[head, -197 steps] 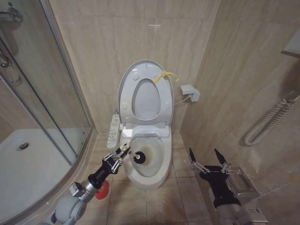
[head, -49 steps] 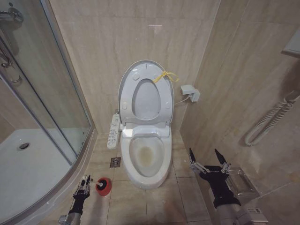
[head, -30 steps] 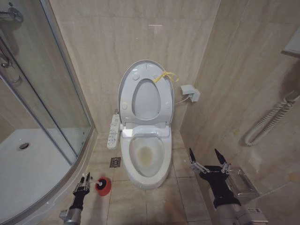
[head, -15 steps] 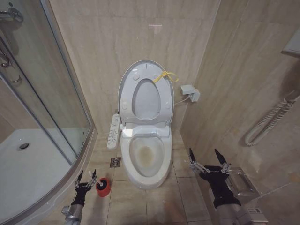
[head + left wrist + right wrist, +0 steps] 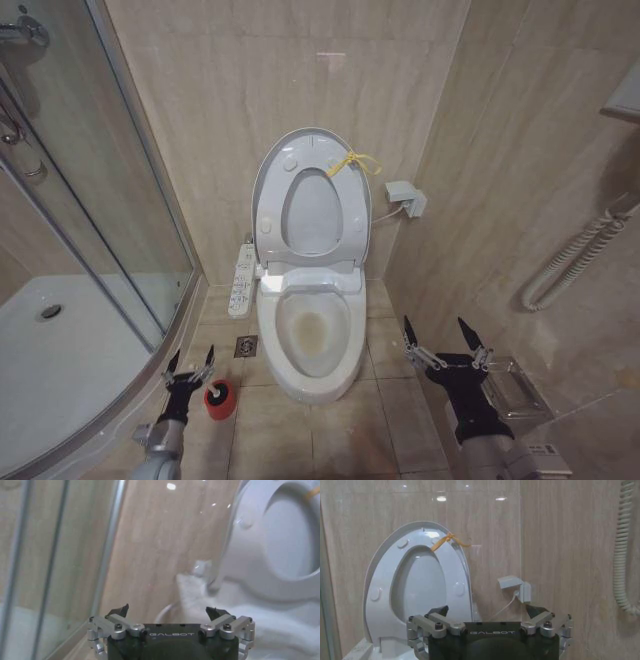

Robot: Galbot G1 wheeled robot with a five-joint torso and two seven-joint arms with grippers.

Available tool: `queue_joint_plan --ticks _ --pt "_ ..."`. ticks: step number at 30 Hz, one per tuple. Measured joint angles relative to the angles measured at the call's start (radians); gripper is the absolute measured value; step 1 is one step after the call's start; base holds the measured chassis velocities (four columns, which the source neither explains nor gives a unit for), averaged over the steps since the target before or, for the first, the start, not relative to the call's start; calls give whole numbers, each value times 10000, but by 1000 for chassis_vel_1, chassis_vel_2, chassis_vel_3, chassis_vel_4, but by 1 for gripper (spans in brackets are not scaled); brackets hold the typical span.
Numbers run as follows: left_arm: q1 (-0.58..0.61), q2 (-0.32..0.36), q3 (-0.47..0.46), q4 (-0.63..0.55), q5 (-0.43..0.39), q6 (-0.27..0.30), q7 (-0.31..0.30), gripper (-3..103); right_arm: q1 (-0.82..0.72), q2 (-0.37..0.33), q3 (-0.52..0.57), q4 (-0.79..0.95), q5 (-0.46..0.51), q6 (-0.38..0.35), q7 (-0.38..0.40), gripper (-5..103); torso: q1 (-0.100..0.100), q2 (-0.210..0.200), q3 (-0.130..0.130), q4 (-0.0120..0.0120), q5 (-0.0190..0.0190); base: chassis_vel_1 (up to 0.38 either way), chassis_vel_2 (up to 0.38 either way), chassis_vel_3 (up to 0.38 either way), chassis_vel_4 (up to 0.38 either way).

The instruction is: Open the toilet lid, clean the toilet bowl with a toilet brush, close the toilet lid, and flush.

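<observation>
Head view: my left gripper [image 5: 190, 362] has spread wider, released just beside the red holder cup [image 5: 221, 397], while my right gripper [image 5: 446, 337] stays parked, fingers apart.

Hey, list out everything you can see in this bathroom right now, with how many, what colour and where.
toilet lid: one, white, raised against the back wall, yellow strap tied at its top edge
toilet seat: one, white ring, raised against the lid
toilet bowl: one, white, floor centre, yellowish stain inside
control panel: one, white, left of the bowl
floor drain: one, metal, left of the bowl
brush holder: one, red, floor left of the bowl, dark brush head in it
shower glass: one, clear, far left
wall socket: one, white, right of the lid
coiled hose: one, white, right wall
left claw: one, black, open, beside the holder
right claw: one, black, open, right of the bowl
</observation>
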Motion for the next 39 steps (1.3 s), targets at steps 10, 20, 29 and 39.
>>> queue_joint_plan --ticks 10,20,29,39 --pt "3125 -31 -394 -6768 1307 4578 -1512 100 1 1 0 0 0 0 1 100 -1 0 -1 2 -1 0 0 0 0" --pt "4704 -172 -969 -9109 2133 5105 -1242 100 0 2 -1 1 1 0 -1 100 0 1 0 1 -2 0 0 0 0" --pt "5333 -1006 -1091 -9084 3764 3830 -1481 100 0 1 -1 0 0 0 -2 100 1 1 0 2 -2 0 0 0 0" --pt "5846 -1276 -1655 -8969 4012 3271 -1533 100 0 1 -1 0 0 0 -2 100 1 0 0 -1 -2 0 0 0 0"
